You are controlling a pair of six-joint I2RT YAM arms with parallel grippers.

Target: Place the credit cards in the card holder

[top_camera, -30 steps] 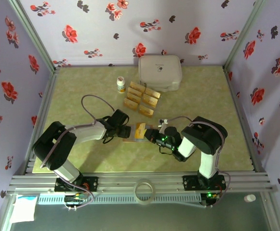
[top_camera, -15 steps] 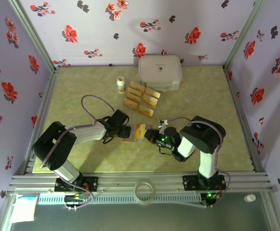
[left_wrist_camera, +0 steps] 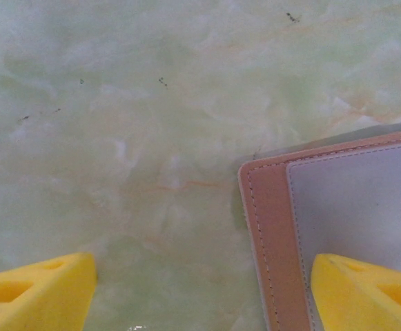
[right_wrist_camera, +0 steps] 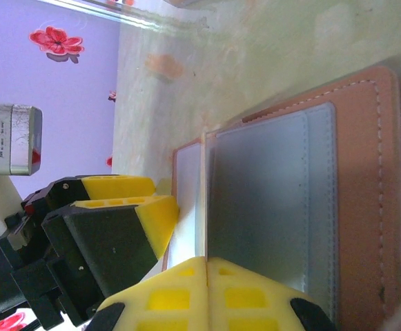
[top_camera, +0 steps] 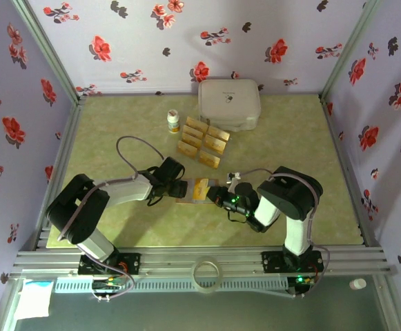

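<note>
**Card holder** [right_wrist_camera: 355,200]. Pinkish-tan with a stitched border. It lies opened flat on the green marbled tabletop [top_camera: 110,145], grey pockets upward. The left wrist view shows one rounded corner and a stitched edge, with bare tabletop beyond that edge.

**Left gripper** [left_wrist_camera: 201,298]. At the holder's left end, released, jaws wide apart. One yellow fingertip [left_wrist_camera: 369,289] is over the grey pocket. The other is over bare tabletop just outside the stitched edge, so the gripper straddles that edge. Whether either pad touches cannot be told.

**Right gripper** [right_wrist_camera: 206,270]. At the holder's right end, clenched. Its yellow pads are pressed together on a gold card [top_camera: 201,185]. In the right wrist view the card is edge-on, a thin pale line running from the pads across the pockets toward the left gripper. The card is over the holder's middle. Whether its leading edge has entered a pocket cannot be told.

**Credit cards** [top_camera: 203,141]. Several, shiny gold, in loose rows behind the holder. A strip of bare tabletop separates them from it.

**White box** [top_camera: 229,103]. Rounded, behind the holder and beyond the cards, just beside their far row.

**Small bottle** [top_camera: 173,122]. Upright, behind the holder, just left of the cards.

**Open room.** Broad bare tabletop runs left and right of the holder out to the side edges. A narrower bare strip lies between the holder and the near edge.
</note>
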